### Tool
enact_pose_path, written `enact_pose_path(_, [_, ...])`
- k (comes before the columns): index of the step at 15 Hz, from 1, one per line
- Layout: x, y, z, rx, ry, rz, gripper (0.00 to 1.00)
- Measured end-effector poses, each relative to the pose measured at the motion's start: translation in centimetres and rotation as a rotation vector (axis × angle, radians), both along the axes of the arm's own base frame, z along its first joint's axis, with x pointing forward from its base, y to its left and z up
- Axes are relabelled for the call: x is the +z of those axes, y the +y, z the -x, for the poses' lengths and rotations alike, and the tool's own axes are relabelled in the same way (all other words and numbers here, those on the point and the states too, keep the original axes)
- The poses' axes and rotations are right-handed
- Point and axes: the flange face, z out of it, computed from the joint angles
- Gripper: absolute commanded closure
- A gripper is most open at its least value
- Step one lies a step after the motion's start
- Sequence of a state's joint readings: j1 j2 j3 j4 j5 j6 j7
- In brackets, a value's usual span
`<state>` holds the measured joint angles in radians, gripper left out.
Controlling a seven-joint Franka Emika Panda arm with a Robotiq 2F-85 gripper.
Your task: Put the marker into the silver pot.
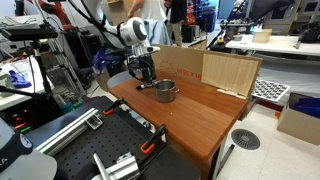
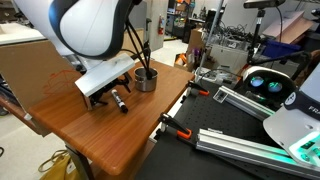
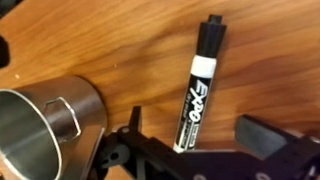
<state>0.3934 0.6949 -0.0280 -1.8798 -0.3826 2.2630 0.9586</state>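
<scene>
While the marker (image 3: 198, 88) lies beside the silver pot (image 3: 40, 125), the tool (image 3: 192, 135) stands open.

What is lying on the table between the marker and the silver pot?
Nothing: in the wrist view only a bare strip of the wooden table separates the marker from the pot; they are not touching.

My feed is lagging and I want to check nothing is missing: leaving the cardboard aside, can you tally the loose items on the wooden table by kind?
marker: 1
silver pot: 1
Total: 2
</scene>
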Motion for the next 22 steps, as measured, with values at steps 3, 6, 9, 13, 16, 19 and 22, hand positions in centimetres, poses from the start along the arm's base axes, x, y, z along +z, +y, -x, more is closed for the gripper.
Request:
enact_pose_path(3, [-0.3, -0.2, -0.4, -0.003, -0.003, 0.008, 0.35])
enact_pose_path(6, [-0.1, -0.1, -1.0, 0.000, -0.016, 0.010, 0.59])
enact_pose_path(9, [0.3, 0.0, -1.3, 0.003, -0.014, 0.022, 0.80])
enact_pose_path(13, [0.6, -0.3, -1.4, 0.006, 0.009, 0.063, 0.94])
enact_pose_path(16, [0.6, -0.3, -1.4, 0.009, 0.009, 0.065, 0.94])
enact_pose_path(19, [0.6, -0.3, -1.4, 0.009, 0.009, 0.065, 0.94])
enact_pose_path(22, [0.9, -0.1, -1.7, 0.012, -0.005, 0.051, 0.94])
